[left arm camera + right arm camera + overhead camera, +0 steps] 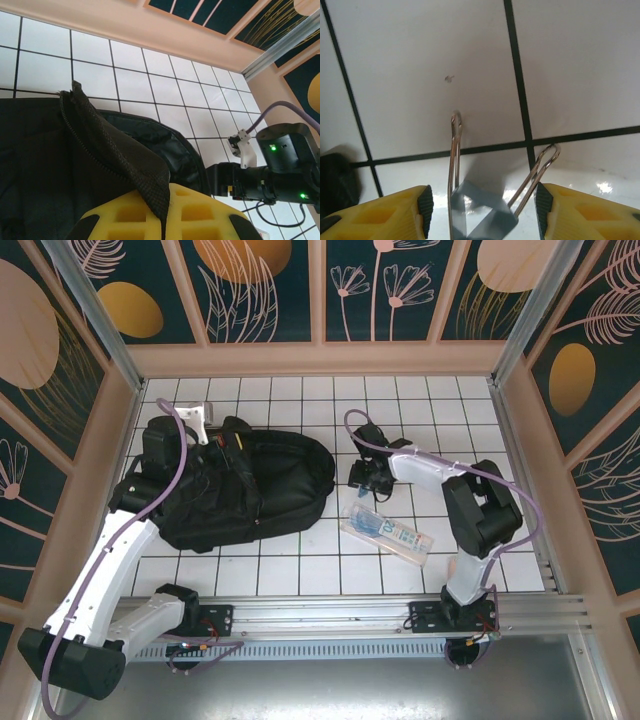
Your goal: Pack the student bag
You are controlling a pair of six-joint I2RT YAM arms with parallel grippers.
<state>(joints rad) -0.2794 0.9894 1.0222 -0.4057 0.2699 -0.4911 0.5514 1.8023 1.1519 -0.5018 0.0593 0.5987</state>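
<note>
Left gripper [162, 212] pinching student bag [50, 165], jaws partly cropped

The left arm [110, 560] folds back from its base at the table's [300, 575] near edge, then stretches up along the left edge. Its wrist is turned inward, and the left gripper [165, 212] has its yellow fingers [210, 220] pinched together on a flap of the student bag [45, 170]. The right arm [480, 515] rises from its base, bends at the elbow and reaches toward the table's middle, with the right gripper [482, 205] pointed down just above the surface, fingers [395, 212] spread apart.
</note>
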